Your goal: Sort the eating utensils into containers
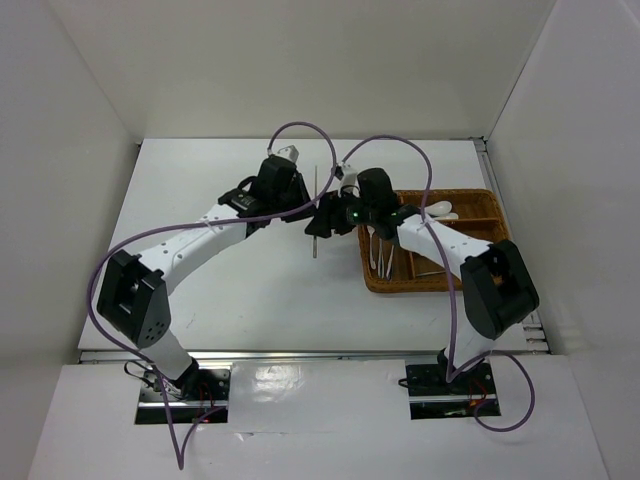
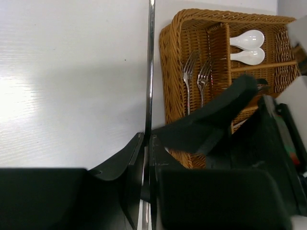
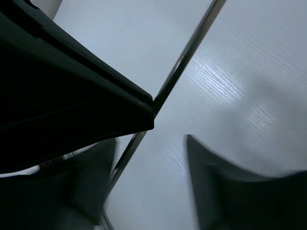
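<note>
Left claw point(image 2: 147, 141): closed on the thin grey stick point(image 2: 151, 72), which is pinched between both fingers with its longer part projecting past the fingertips.
Right claw point(image 3: 151, 141): open, fingers spread wide. The grey stick crosses the gap diagonally, nearer one finger; contact not determinable.
Claw positions: both meet over the middle of the bench point(image 2: 72, 72), facing each other, just beside the far-left corner of the wicker tray point(image 2: 168, 72).
Grey stick: outside the tray, beside its left wall, roughly parallel to that wall in the left wrist view. Contact with the bench not determinable.
Wicker tray: on the right half of the bench, brown, low-walled, split by woven dividers.
Forks point(image 2: 189, 72) point(image 2: 204, 76): two, silver, side by side in the long compartment along the tray's left wall, tines pointing the same way.
Spoons point(image 2: 249, 39) point(image 2: 249, 56): two, white, close side by side in a far compartment beyond the divider from the forks.
Brown strip just beside the spoons: a divider of the tray.
Remaining tray contents: partly hidden behind the right claw and arm.
</note>
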`<state>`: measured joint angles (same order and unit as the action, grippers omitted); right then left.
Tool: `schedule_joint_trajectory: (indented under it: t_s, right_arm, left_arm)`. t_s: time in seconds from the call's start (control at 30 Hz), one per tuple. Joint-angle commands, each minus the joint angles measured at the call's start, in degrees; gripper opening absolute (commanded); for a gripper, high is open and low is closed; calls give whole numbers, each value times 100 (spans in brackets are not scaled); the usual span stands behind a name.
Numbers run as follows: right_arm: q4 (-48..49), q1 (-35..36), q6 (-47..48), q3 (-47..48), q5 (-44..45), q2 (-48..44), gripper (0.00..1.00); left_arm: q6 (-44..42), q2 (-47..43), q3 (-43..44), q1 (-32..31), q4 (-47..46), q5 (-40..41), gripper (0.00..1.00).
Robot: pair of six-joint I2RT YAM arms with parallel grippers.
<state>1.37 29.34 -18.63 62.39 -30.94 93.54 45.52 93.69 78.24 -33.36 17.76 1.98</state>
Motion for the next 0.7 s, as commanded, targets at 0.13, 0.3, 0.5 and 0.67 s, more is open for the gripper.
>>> schedule_joint_trajectory:
  t_s: [0.13, 0.3, 0.5, 0.67]
  right_arm:
    - [171, 168, -455, 291, 1191, 130, 7]
    - [-338, 168, -1132, 343, 2573, -133, 0]
    - [-2313, -481, -3055, 467, 4876, -703, 0]
    - [-3809, -1456, -4899, -252, 5923, -1539, 0]
  left_arm:
    - [71, -360, -168, -21, -343, -75, 27]
    - [-121, -474, -116, -21, 7, 442, 55]
    - [-236, -729, -227, 163, 562, 1279, 66]
    - [-236, -1168, -853, 514, 62, 1086, 66]
